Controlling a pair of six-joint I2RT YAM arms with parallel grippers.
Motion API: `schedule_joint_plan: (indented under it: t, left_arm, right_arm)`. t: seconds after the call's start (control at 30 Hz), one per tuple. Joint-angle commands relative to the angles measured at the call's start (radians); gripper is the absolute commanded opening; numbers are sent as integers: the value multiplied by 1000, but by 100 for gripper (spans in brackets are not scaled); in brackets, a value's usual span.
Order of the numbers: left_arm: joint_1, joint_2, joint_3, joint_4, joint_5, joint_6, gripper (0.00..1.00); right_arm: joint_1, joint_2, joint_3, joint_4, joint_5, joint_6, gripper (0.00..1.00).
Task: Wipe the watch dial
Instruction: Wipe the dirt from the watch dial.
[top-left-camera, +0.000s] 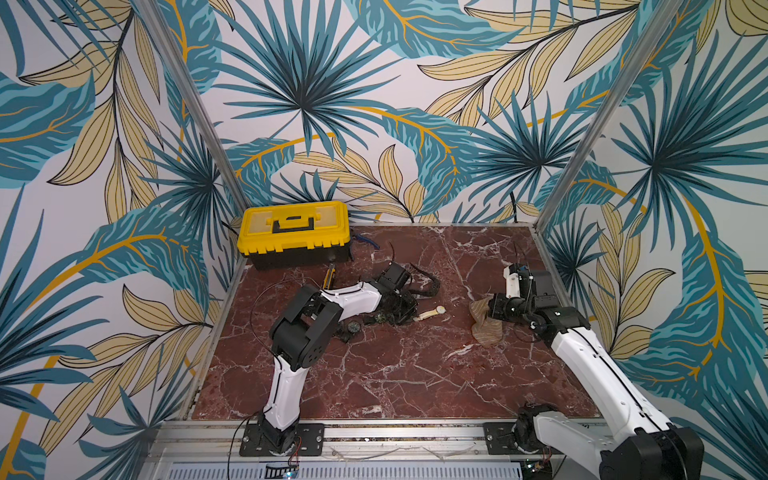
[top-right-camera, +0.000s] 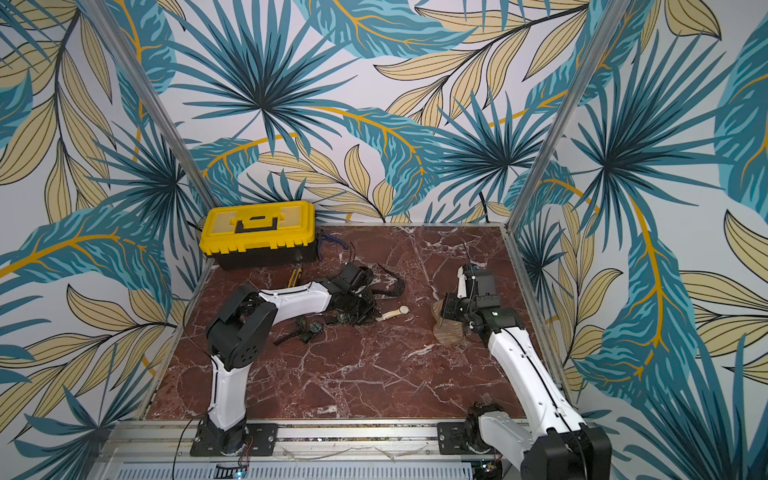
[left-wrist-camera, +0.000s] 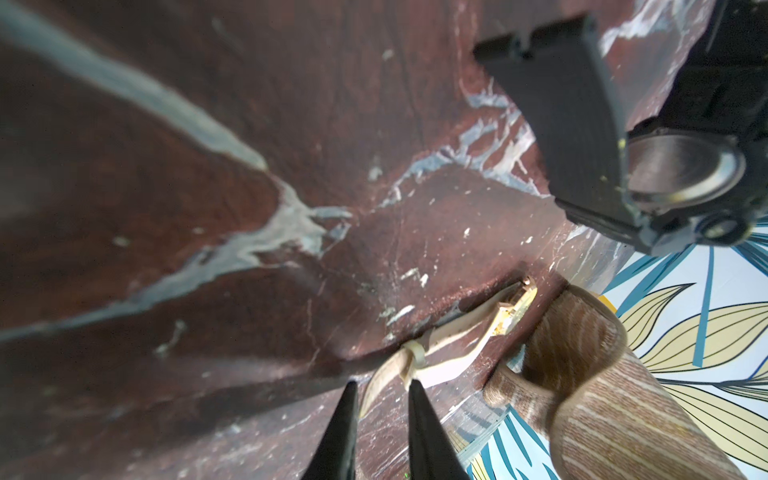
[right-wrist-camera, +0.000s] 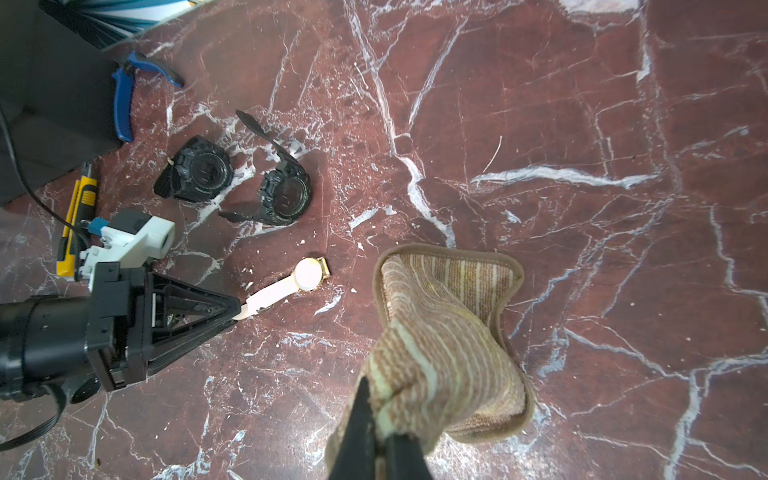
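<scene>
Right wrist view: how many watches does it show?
3: two black watches side by side past the left tool; one white watch, strap end between that tool's tips. The tool may hide others.

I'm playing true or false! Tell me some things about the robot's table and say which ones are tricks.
1. The right pincer holds the brown striped cloth. True.
2. The yellow plastic toolbox is open. False: its lid is shut.
3. The cloth is rubbing the gold watch with the cream strap. False: it is apart from the watch.
4. Blue-handled pliers lie near the toolbox. True.
</scene>
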Motion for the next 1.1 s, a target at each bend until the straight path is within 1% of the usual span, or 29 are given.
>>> schedule_joint_plan:
  t: [0.0,0.2,0.33,0.5,0.63,0.83,1.07]
  left_arm:
    - [-5,20,-16,11,12,2,19]
    - [-9,44,8,10,29,11,6]
    - [-10,41,7,4,29,14,0]
    - [-11,37,12,-7,34,22,0]
    - [-12,30,5,-8,46,22,0]
    - [-14,8,-19,-8,57,25,0]
    - [-12,6,-27,-10,70,28,0]
  right_arm:
    - [6,22,18,31,-26,-7,1]
    - [26,96,62,18,-81,-28,1]
    - [82,162,105,-6,-72,-45,2]
    - [179,270,193,-64,-29,-79,2]
    - [230,368,256,-85,-1,-80,3]
    - [250,491,302,-84,18,-72,3]
    - [293,585,316,-85,21,-81,3]
